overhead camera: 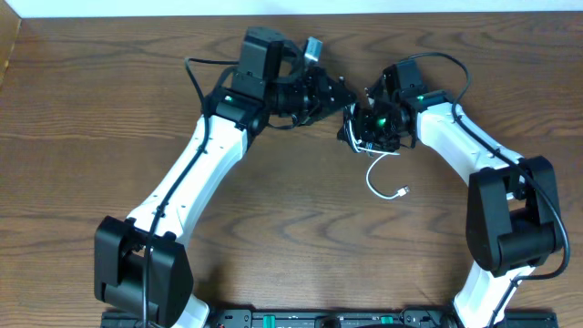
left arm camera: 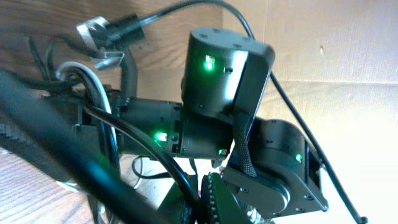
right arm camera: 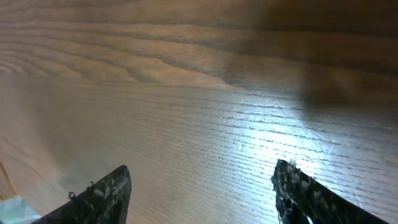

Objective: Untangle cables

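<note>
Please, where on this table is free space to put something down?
Free: the wide patch between the two arms, below the white cable; the table left of the left arm; the corner beyond the right arm. Crowded: top centre, where left claw and right claw meet.

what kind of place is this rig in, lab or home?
Probably a lab bench: left arm and right arm based at the edge of a wood-grain table, a thin white cable on it.
</note>
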Motion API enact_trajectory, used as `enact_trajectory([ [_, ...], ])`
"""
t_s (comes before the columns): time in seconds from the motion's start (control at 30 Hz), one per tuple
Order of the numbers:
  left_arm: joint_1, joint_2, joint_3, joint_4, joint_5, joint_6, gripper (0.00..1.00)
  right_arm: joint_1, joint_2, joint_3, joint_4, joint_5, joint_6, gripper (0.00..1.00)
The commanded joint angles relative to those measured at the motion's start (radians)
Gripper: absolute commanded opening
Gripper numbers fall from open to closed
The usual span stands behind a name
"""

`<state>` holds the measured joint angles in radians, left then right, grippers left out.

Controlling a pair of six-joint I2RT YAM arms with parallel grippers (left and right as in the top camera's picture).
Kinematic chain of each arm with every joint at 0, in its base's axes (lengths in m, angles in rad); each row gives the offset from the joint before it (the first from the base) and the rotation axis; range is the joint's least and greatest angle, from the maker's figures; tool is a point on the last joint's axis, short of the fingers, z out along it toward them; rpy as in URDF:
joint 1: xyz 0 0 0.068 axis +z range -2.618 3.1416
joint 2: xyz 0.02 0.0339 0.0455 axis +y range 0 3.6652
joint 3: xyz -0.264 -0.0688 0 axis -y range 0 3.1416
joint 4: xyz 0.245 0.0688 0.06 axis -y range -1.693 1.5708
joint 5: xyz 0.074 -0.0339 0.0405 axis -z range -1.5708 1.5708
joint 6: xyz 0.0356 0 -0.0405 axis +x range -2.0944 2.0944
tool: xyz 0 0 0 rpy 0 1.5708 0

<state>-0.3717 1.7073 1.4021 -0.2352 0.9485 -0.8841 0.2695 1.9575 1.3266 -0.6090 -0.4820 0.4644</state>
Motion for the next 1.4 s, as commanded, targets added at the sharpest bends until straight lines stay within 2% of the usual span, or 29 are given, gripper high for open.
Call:
enact_trajectory([
  [0.0, 0.074, -0.058, 0.014, 0.021, 0.080, -0.019, 0.07, -0.018, 0.049, -0.006, -0.016, 0.061, 0.037, 0.69],
  [0.2, 0.188, -0.101, 0.014, 0.021, 0.080, -0.019, 0.08, -0.040, 0.057, -0.006, -0.031, 0.074, 0.036, 0.70],
  [0.53, 0.357, -0.174, 0.014, 0.021, 0.080, -0.015, 0.08, -0.043, 0.057, -0.007, -0.117, 0.213, 0.035, 0.72],
  [0.73, 0.373, -0.179, 0.014, 0.011, 0.089, 0.003, 0.08, -0.043, 0.057, -0.007, -0.125, 0.218, 0.027, 0.71],
  [0.9, 0.351, -0.179, 0.014, -0.062, 0.079, 0.097, 0.07, -0.042, 0.057, -0.006, -0.122, 0.203, 0.014, 0.70],
  [1.03, 0.314, -0.179, 0.014, -0.208, -0.028, 0.200, 0.07, -0.048, 0.034, -0.004, -0.106, 0.121, -0.055, 0.74],
  [1.17, 0.250, -0.179, 0.014, -0.346, -0.210, 0.294, 0.08, -0.050, -0.039, -0.004, -0.109, 0.125, -0.076, 0.74],
  [1.37, 0.127, -0.171, 0.013, -0.416, -0.413, 0.367, 0.08, -0.054, -0.122, -0.004, -0.134, 0.139, -0.075, 0.63],
])
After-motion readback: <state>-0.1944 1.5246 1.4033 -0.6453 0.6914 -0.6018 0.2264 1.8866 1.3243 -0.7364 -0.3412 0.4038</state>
